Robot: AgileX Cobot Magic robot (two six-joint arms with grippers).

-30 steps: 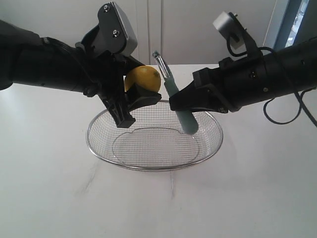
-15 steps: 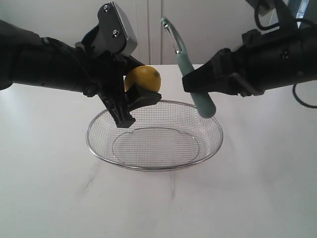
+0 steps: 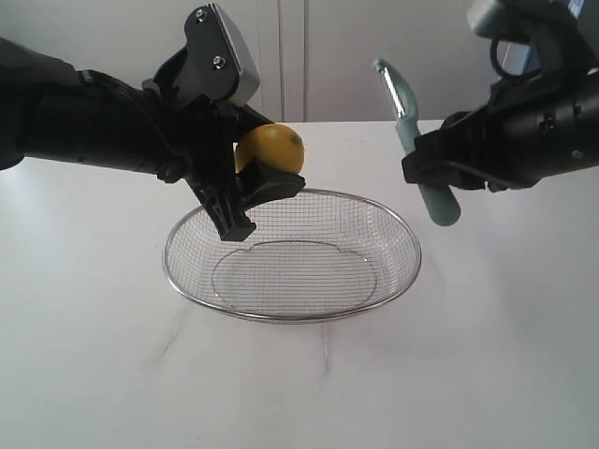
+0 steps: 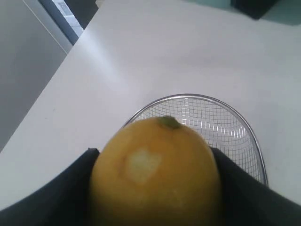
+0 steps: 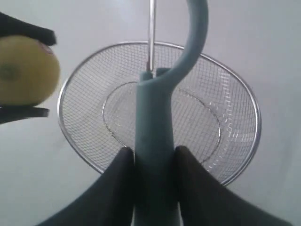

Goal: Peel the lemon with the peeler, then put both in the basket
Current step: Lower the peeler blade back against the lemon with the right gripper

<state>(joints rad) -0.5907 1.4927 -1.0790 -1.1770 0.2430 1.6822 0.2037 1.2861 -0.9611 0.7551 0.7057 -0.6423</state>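
The lemon (image 3: 270, 148), round and yellow with a green stem nub and one small pale patch on its skin, is clamped in the left gripper (image 3: 263, 198) in the air over the rear-left rim of the basket (image 3: 290, 318). The peeler (image 3: 416, 150), with a teal handle and a curved metal blade head, is gripped by its handle in the right gripper (image 3: 423, 174); it stands near upright, head up, just beyond the basket's right rim. The basket, a shallow oval of silver wire mesh, rests on the white table (image 3: 487, 355).

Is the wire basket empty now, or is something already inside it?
Empty. Only bare mesh shows inside the basket; the left tool holds the lemon and the right tool the peeler, both in the air.
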